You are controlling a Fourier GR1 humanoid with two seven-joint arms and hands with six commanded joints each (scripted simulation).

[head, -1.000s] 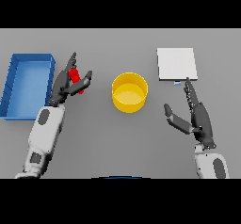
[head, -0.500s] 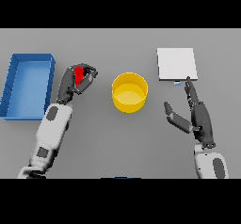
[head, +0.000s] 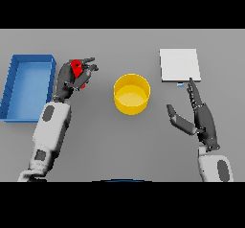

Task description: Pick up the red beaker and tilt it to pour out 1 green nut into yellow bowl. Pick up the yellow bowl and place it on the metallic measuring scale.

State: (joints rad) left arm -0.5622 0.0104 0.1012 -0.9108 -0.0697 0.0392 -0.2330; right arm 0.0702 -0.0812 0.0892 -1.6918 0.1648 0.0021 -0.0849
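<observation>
Red beaker [head: 76,72]: small, glossy, mostly covered by left hand [head: 69,78], whose dark fingers curl round it; only red patches show betw. fingers, so its tilt and shape are hard to read. It sits just R of the blue tray [head: 28,59], well L of the yellow bowl [head: 131,94].

Bowl: round, smooth, plain yellow w/ thick rim, paler floor inside; upright on grey table [head: 119,141] near centre. Nothing lies in it.

Scale [head: 179,65]: flat square plate, pale grey-white, matte; small tab at its near edge, partly behind a fingertip of right hand [head: 198,119]. Right hand rests near-R of bowl, apart from it, fingers straight and pointing toward scale, thumb spread out to the side; grasps nothing.

Tray: rectangular, low walls, open top, blue throughout.

Green nut not made out anywhere.
</observation>
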